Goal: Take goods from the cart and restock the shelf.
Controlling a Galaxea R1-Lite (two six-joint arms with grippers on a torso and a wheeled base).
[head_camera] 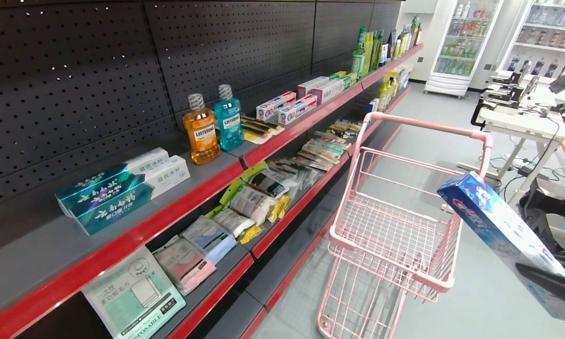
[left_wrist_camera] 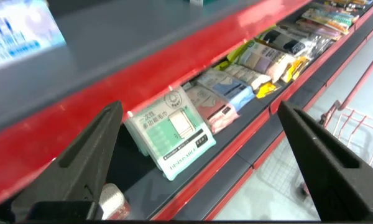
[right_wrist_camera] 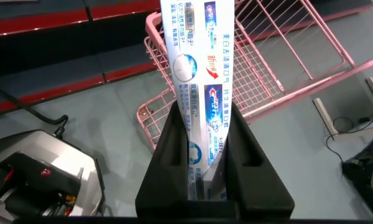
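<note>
Shop aisle, shelf [head_camera: 37,249]. Right gripper [right_wrist_camera: 205,127] clamps toothpaste box [head_camera: 499,230] by one end, ready for shelving, pink cart [head_camera: 423,123] beyond its jaws. Left gripper [left_wrist_camera: 199,115] spread, empty.

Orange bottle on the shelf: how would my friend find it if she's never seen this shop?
Find the long shelf with red edges and look at its top level. Past the teal and white toothpaste boxes, two silver-capped bottles stand side by side. The orange bottle is the one nearer those boxes; its neighbour is the blue-green bottle.
</note>
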